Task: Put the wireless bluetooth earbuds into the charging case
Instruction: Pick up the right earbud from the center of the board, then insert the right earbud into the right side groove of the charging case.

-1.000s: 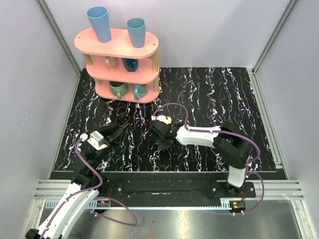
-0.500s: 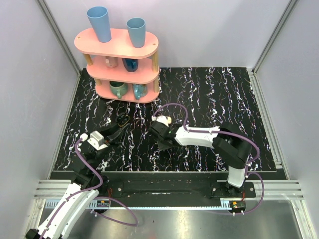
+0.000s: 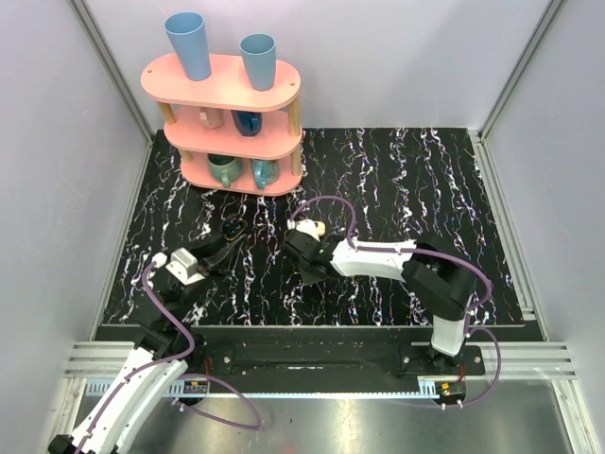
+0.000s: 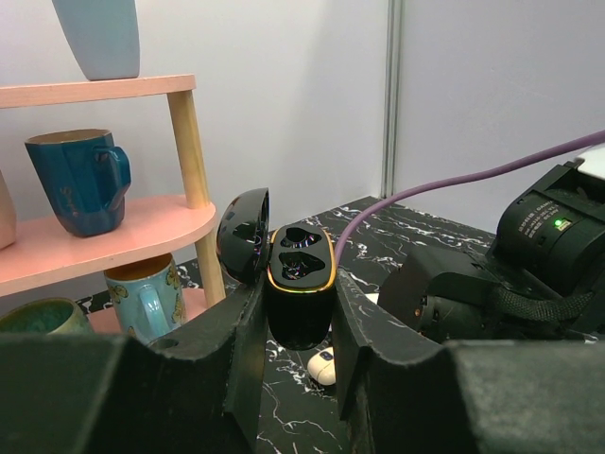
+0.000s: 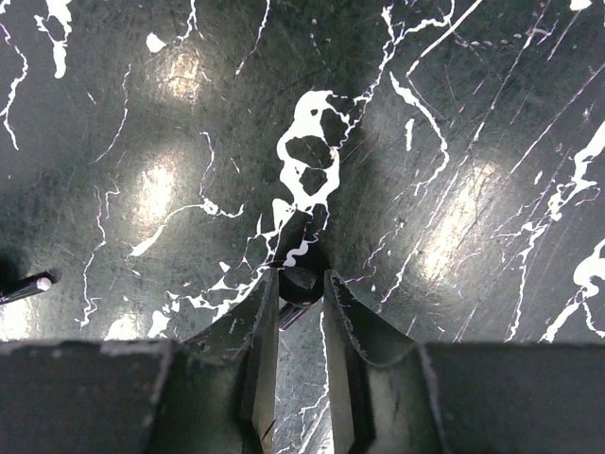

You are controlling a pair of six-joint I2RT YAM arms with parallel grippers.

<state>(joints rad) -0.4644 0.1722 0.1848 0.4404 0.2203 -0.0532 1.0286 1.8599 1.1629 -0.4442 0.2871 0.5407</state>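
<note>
1. Left end effector (image 4: 296, 317): closed on the case (image 4: 301, 284), one finger (image 4: 248, 331) pressed to each side of its lower half. The case is held upright, off the worktop (image 3: 397, 180).
2. The case is glossy black with a gold rim. Its lid (image 4: 243, 235) is swung open to the left and two dark sockets face up. Both sockets look unfilled.
3. Part of the right arm's wrist, small and white, shows just below and beyond the held case. I can't find either earbud for certain.
4. Right end effector (image 5: 300, 284): points straight down at the worktop with its fingers (image 5: 257, 331) drawn to a narrow gap. A dark nub (image 5: 299, 281) sits pinched between the tips. It is too dark to identify.
5. From above, the two end effectors are near each other at mid-worktop, left of centre.
6. A pink shelf (image 3: 222, 80) with cups stands at the far left corner, behind the case.
</note>
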